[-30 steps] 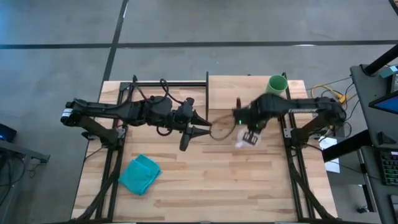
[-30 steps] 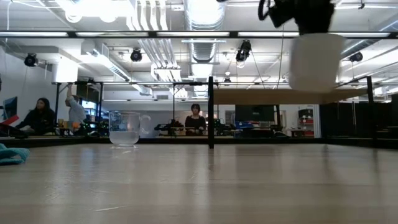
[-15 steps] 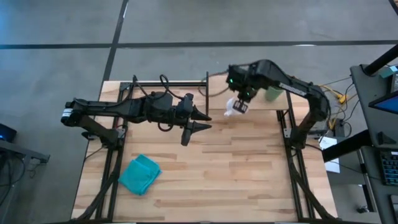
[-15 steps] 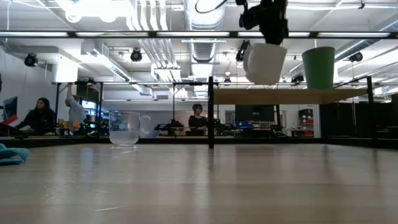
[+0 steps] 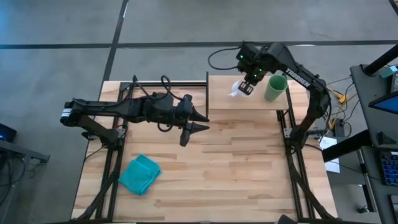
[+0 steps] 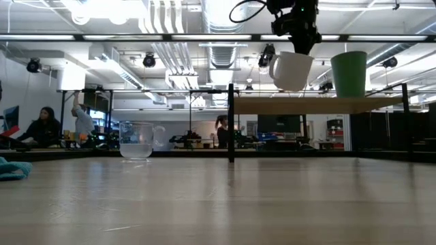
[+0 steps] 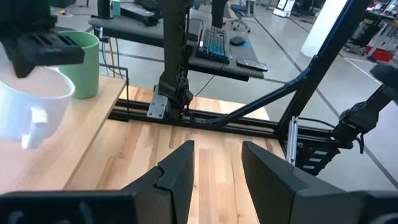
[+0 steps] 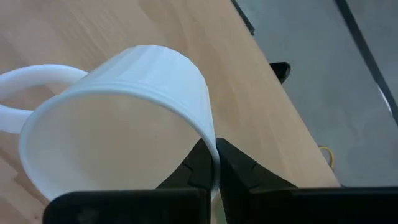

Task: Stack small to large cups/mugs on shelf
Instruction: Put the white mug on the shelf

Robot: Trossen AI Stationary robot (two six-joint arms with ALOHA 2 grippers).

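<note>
Right gripper (image 5: 247,86): raised over the shelf (image 5: 224,99), jaws pinching the white mug (image 6: 291,70) rim; mug tilted, held clear above the board.
Green cup (image 5: 275,88): upright on shelf, beside mug.
Left gripper (image 5: 198,121): over tabletop (image 5: 236,168), jaws spread.
Change: mug carried farther over the shelf, toward green cup.

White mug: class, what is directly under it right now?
The white mug, pinched at its rim by the right claw, hangs tilted just above the shelf, beside the green cup. Nothing visible lies between them.
</note>
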